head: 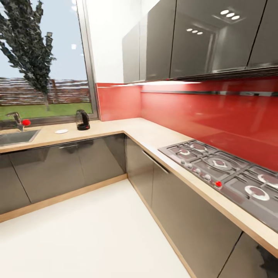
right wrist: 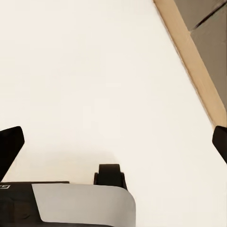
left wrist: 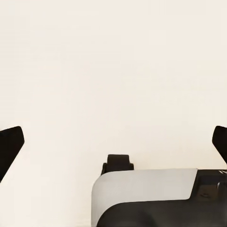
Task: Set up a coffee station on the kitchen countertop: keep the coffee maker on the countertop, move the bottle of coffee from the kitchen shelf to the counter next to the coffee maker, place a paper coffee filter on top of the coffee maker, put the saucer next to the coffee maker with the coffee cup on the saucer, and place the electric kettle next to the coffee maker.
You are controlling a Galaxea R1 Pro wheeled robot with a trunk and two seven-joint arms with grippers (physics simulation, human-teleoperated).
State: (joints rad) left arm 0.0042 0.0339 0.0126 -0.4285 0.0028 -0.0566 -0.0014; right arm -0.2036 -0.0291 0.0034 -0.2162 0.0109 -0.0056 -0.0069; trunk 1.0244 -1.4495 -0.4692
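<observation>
The electric kettle (head: 82, 120) stands on the tabletop (head: 146, 133) under the window, with the white saucer (head: 61, 131) just left of it and the sink (head: 15, 137) further left. Right of the kettle, round the corner, lies the hob (head: 227, 170). The left hand (left wrist: 113, 142) and right hand (right wrist: 113, 142) both hang spread apart, holding nothing, over the floor. Driving closer risks clipping the cabinet fronts, and a careless reach could knock the kettle onto the saucer.

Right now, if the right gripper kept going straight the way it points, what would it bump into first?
Probably the floor. The right gripper is open and points down at bare white floor, with the cabinet base off to one side. How far away the floor is, I can't tell.
</observation>
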